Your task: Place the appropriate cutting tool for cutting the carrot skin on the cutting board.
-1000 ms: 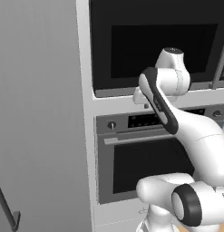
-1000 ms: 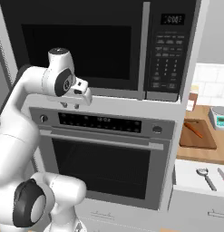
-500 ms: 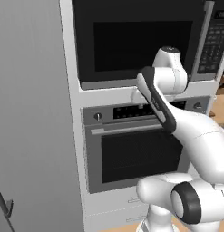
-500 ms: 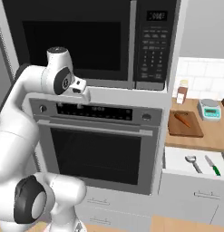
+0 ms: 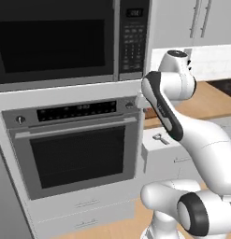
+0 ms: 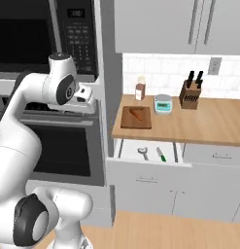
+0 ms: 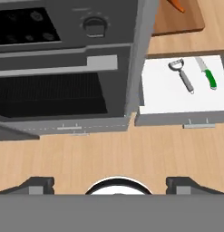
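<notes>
Kitchen drawer [image 6: 132,147], lower centre, stood open with peeler [image 6: 144,152] beside green knife [image 6: 161,154]. Gripper [image 7: 110,183] fingers were wide, empty. Approach step was judged; reaching the peeler comes next.

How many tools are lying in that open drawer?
2: the peeler on the left and the green knife beside it on the right, apart. The drawer's back part is hidden under the counter.

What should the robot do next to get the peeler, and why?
Probably roll closer to the open drawer and swing the gripper toward it. The peeler lies there beside the green knife, while the arm is up by the oven, far from it. The carrot waits on the cutting board.
</notes>
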